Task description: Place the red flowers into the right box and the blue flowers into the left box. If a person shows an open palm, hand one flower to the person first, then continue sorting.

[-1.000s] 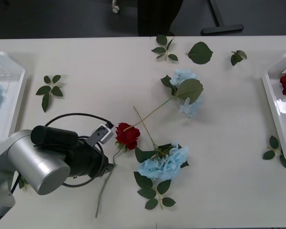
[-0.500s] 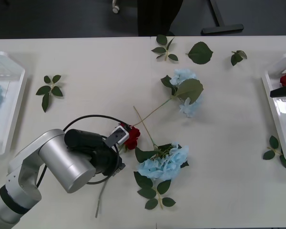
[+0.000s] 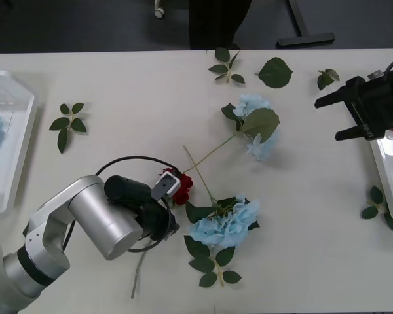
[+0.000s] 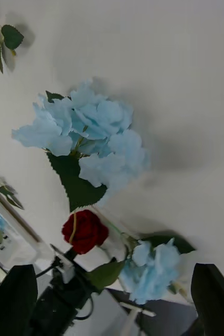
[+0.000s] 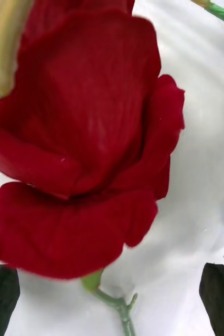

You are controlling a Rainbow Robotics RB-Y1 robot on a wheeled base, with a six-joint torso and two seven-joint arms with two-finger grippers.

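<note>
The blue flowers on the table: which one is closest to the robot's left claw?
The lower blue flower, beside the red rose that the left gripper is over. The other one lies farther up the table.

front: overhead, facing down at the table (image 3: pixel 118 78)
left wrist: very close on the rose (image 5: pixel 80 136)
right wrist: farther, sharing that rose (image 4: pixel 84 231)

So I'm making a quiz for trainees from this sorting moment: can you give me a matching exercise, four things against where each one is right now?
Things:
1. red rose
2. left gripper
3. right gripper
4. left box

Places:
A. at the table's left edge, a blue flower inside
B. open, closing in on the rose bloom
C. mid-table, beside a blue hydrangea
D. open, above the table beside the right box

Pairs: 1-C, 2-B, 3-D, 4-A
</note>
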